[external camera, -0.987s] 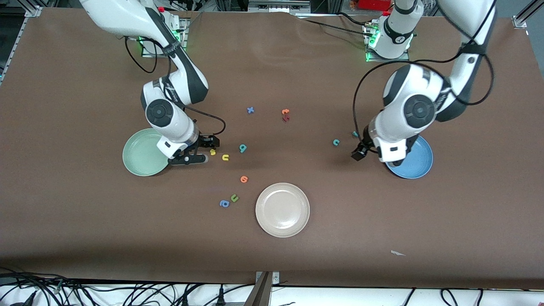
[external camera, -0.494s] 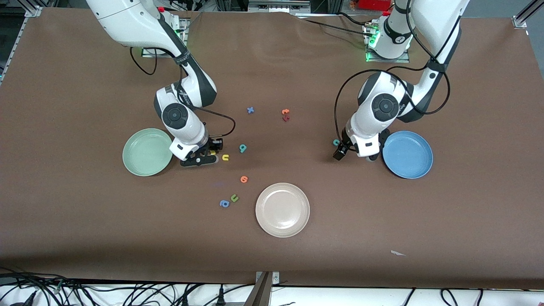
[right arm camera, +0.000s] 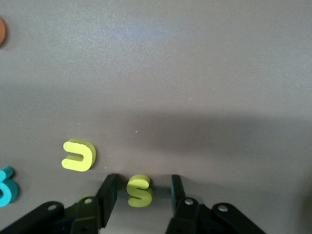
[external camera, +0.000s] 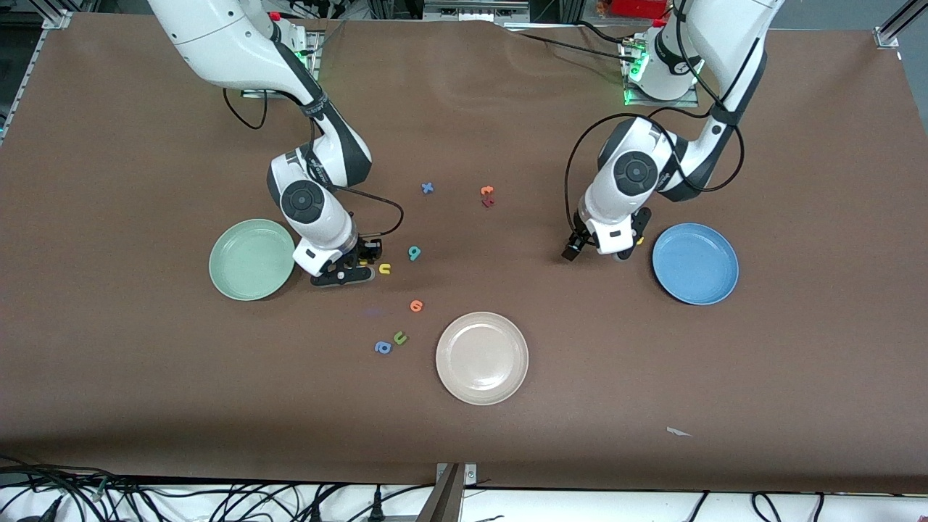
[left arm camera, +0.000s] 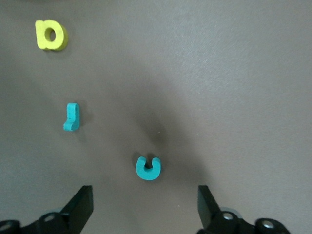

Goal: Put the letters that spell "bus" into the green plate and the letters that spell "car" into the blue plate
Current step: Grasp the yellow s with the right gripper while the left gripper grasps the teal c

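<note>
The right gripper (external camera: 360, 262) has dropped to the table beside the pale mint-green round plate (external camera: 250, 259) and narrowed its jaws around the small yellow foam "s" (right arm camera: 140, 191), thin gaps still showing, so nothing is gripped yet. The left gripper (left arm camera: 144, 214) has swung off the mid-blue round plate (external camera: 694, 263) and hangs spread wide over the teal foam "c" (left arm camera: 148, 167). Both plates remain empty

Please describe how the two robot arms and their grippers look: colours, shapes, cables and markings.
Both arms have glossy white rounded shells with dark grey joint bands and a round dark grey cap on the side of the wrist. A thin black cable loops loosely beside each forearm. Green lights glow at both bases. The left gripper and right gripper are black, with short flat jaws.
</note>
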Robot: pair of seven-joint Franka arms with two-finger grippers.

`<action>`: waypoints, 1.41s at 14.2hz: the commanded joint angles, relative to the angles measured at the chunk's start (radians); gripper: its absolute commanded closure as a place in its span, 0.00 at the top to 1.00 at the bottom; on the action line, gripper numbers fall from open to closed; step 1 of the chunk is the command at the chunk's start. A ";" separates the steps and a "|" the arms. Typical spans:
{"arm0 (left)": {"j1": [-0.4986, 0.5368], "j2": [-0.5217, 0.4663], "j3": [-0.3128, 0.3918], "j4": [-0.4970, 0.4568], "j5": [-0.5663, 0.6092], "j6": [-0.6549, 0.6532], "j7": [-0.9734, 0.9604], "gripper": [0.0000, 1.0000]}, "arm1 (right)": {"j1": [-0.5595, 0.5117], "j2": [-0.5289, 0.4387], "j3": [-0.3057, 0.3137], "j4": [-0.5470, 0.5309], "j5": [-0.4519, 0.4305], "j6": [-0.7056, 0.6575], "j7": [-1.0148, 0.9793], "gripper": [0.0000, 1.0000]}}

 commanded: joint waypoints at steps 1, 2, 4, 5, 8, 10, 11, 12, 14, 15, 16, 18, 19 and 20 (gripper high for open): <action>-0.006 0.035 0.008 0.010 0.053 0.017 -0.036 0.89 | 0.014 0.013 -0.007 0.007 -0.018 0.018 0.010 0.34; -0.004 0.040 0.008 0.012 0.053 0.017 -0.036 0.83 | 0.014 0.013 -0.007 0.007 -0.018 0.018 0.010 0.23; -0.003 0.047 0.010 0.012 0.057 0.046 -0.036 0.77 | 0.012 0.013 -0.007 0.007 -0.018 0.013 0.008 0.10; -0.003 0.064 0.011 0.012 0.059 0.065 -0.036 0.77 | 0.012 0.013 -0.007 0.007 -0.018 0.012 0.007 0.08; -0.003 0.077 0.011 0.012 0.060 0.080 -0.037 0.62 | 0.012 -0.010 -0.011 0.011 -0.018 -0.009 -0.004 0.06; -0.003 0.077 0.011 0.012 0.060 0.082 -0.037 0.56 | 0.003 -0.049 -0.018 0.039 -0.018 -0.095 -0.013 0.07; -0.003 0.078 0.013 0.012 0.060 0.082 -0.037 0.56 | 0.000 -0.068 -0.039 0.056 -0.018 -0.136 -0.041 0.07; -0.003 0.078 0.013 0.012 0.060 0.082 -0.036 0.56 | 0.000 -0.086 -0.060 0.064 -0.017 -0.173 -0.079 0.07; -0.003 0.078 0.014 0.012 0.060 0.082 -0.036 0.56 | -0.002 -0.126 -0.118 0.062 -0.017 -0.238 -0.165 0.07; -0.003 0.077 0.014 0.012 0.060 0.080 -0.036 0.56 | -0.002 -0.137 -0.155 0.061 -0.017 -0.290 -0.218 0.07; 0.002 0.077 0.014 0.012 0.060 0.082 -0.037 0.56 | -0.005 -0.137 -0.198 0.050 -0.007 -0.301 -0.283 0.07; 0.006 0.074 0.016 0.012 0.060 0.085 -0.053 0.57 | -0.026 -0.132 -0.232 0.030 0.000 -0.286 -0.364 0.07; 0.006 0.074 0.016 0.012 0.060 0.085 -0.056 0.57 | -0.046 -0.129 -0.232 0.015 -0.001 -0.270 -0.371 0.07; 0.005 0.074 0.016 0.012 0.060 0.085 -0.056 0.57 | -0.063 -0.122 -0.232 0.013 -0.001 -0.261 -0.374 0.07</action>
